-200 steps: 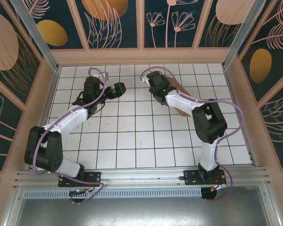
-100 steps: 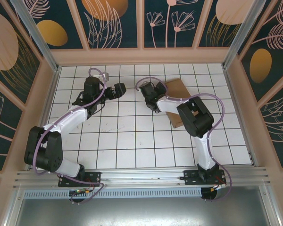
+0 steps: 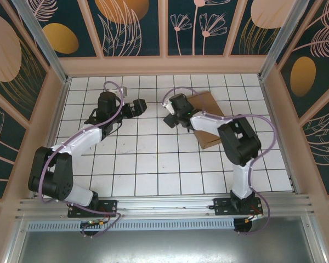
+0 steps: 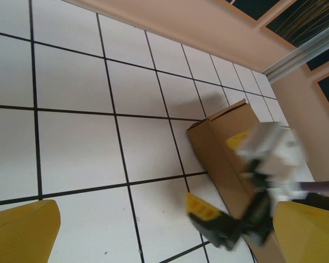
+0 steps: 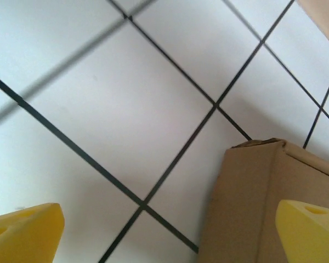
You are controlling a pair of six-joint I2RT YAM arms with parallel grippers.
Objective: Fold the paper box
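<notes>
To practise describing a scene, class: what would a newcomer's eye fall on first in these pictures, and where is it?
A brown cardboard box lies on the white tiled floor at the far right, partly under the right arm. The right pincer hangs open just off its left edge. The left pincer, also open, faces it from the left across a gap.

I see the paper box [image 3: 207, 102] at two o'clock as matt brown cardboard; the tiled table [image 3: 153, 164] looks smooth, faintly glossy.
</notes>
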